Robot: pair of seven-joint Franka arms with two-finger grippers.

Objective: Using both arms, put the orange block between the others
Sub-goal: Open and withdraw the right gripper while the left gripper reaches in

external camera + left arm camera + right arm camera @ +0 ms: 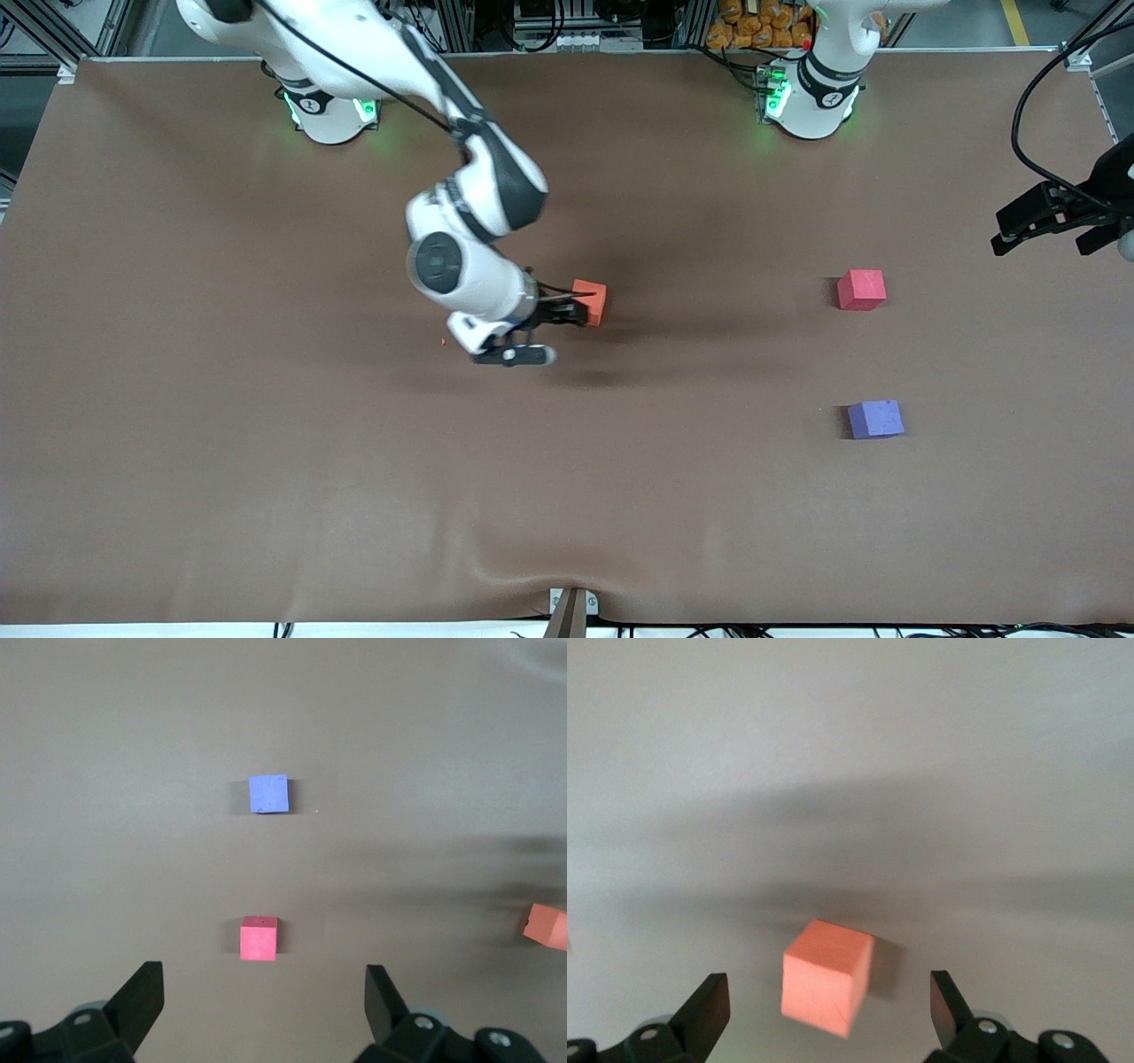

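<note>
The orange block (pixel 591 300) is at the middle of the table, just in front of my right gripper (pixel 574 311). In the right wrist view the orange block (pixel 827 985) lies between the fingers of the right gripper (pixel 828 992), which are open and clear of its sides. The others are toward the left arm's end: the pinkish-red cube (pixel 861 290) and, nearer the front camera, the purple-blue cube (pixel 875 419). My left gripper (pixel 1050 239) hangs open and holding nothing over that end of the table; its wrist view shows the pinkish-red cube (pixel 259 938), the purple-blue cube (pixel 268 794) and the orange block (pixel 547 926).
The brown table cover (pixel 266 443) is bare apart from the three cubes. The arms' bases (pixel 330 113) (pixel 811 99) stand along the table's edge farthest from the front camera. A gap of bare cover lies between the pinkish-red and purple-blue cubes.
</note>
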